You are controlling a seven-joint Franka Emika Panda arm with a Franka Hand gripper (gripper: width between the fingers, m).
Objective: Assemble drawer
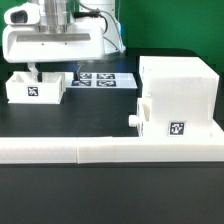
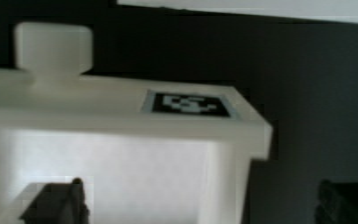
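Exterior view, tool (image 1: pixel 36 70) hanging over a small open white drawer box (image 1: pixel 34 87) far left on the black tabletop (image 1: pixel 100 115), big cabinet (image 1: pixel 177 98) right, marker board (image 1: pixel 105 78) behind, wrist view, fingers (image 2: pixel 55 200) spread apart astride one side wall of the box (image 2: pixel 114 140), gripping nothing.

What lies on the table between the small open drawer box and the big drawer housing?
In the exterior view the marker board lies in the stretch between the small drawer box and the big drawer housing, towards the back; nearer the front there is bare black table, then a long white rail.

No readable text or nos. anywhere; only b/w marker tags on drawer box (image 1: pixel 178 85), big cabinet, marker board (image 1: pixel 105 78).
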